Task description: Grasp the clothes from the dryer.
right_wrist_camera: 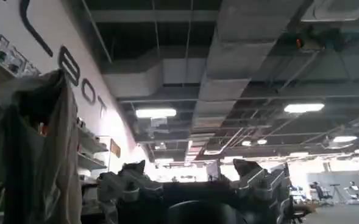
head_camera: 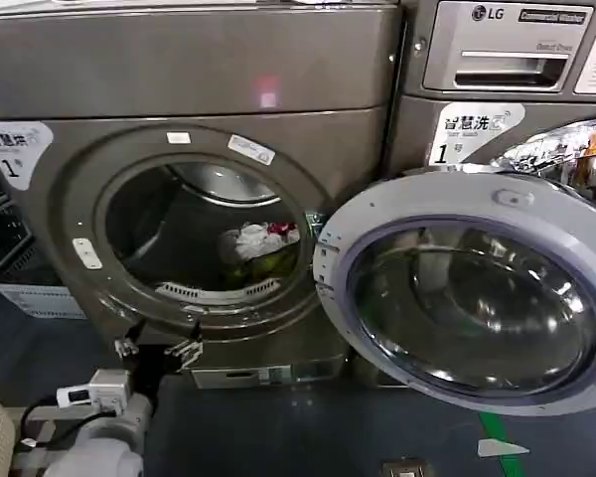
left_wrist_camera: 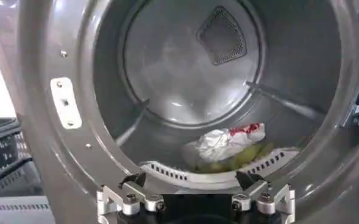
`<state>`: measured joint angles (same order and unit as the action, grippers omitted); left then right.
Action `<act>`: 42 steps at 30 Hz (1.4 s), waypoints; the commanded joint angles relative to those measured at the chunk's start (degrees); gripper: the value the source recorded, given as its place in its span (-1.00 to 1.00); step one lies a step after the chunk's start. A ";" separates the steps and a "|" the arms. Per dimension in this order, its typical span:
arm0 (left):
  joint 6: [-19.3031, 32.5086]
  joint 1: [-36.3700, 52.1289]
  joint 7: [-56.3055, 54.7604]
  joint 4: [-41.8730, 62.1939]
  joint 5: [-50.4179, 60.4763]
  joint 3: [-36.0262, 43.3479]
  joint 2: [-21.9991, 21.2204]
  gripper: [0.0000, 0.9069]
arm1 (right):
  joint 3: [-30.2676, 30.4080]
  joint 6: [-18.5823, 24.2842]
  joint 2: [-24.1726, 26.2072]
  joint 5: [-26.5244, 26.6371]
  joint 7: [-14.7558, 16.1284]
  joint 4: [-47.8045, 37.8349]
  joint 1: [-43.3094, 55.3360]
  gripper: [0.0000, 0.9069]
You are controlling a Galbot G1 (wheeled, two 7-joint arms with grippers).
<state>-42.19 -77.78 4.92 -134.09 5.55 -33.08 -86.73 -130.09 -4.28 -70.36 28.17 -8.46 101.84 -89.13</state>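
Before the dryer (head_camera: 194, 149) mouth, the left gripper's (left_wrist_camera: 194, 182) fingers (left_wrist_camera: 132, 181) gape wide — apparently empty, short of the clothes (left_wrist_camera: 231, 141).

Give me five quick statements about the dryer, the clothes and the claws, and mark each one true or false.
1. The dryer door is swung open. True.
2. The clothes lie at the bottom of the drum, near the front lip. True.
3. The left claw already grips the clothes. False: it is open, outside the drum mouth, apart from them.
4. The right claw points into the drum. False: it faces up toward the ceiling, fingers apart.
5. The bundle fills the whole drum. False: it is a small pile with bare drum around it.
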 commanded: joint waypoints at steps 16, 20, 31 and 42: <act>-2.81 -0.05 0.13 0.25 0.05 0.12 -0.19 1.00 | -0.29 -0.05 -0.12 -0.05 -0.04 -0.31 -0.04 1.00; -2.81 -0.08 0.13 0.31 0.08 0.31 -0.29 1.00 | -0.34 -0.04 -0.11 -0.05 -0.05 -0.37 -0.04 1.00; -2.81 -0.21 0.14 0.37 0.06 0.28 -0.30 1.00 | -0.29 -0.04 -0.19 -0.13 -0.03 -0.30 0.02 1.00; -2.81 -0.15 0.18 0.56 0.10 0.30 -0.26 1.00 | -0.12 1.53 -0.26 -0.27 -0.23 -0.34 0.09 1.00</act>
<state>-42.19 -77.91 5.06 -133.56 5.61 -32.78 -87.02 -130.20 -3.49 -70.60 27.89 -8.64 101.46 -89.11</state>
